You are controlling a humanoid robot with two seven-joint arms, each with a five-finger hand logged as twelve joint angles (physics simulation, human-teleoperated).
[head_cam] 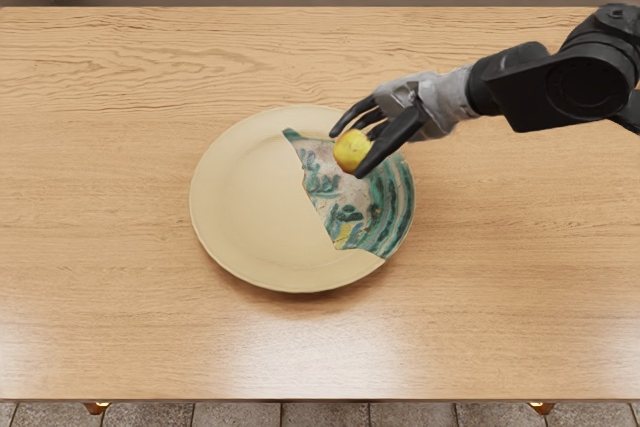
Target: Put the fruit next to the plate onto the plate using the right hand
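Plate (pixel 250 207): centre of frame, cream, with a green-patterned sector at right. The worktop (pixel 120 97) extends well beyond its rim on all sides.
Surface: light wood grain. Wall strip above, tiled floor below.
Right hand (pixel 385 127): arm enters from the right edge, fingers (pixel 395 137) clamped on the yellow fruit (pixel 351 150) over the plate's upper right.
Contact between fruit and plate: cannot tell.

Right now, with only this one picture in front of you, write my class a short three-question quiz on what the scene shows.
1. True or false: the right hand grasps the yellow fruit.
2. The fruit shows against which part of the plate? A plain cream; B green pattern; C outside the rim.
3. Which arm is out of view?
Key: 1 true; 2 B; 3 left.
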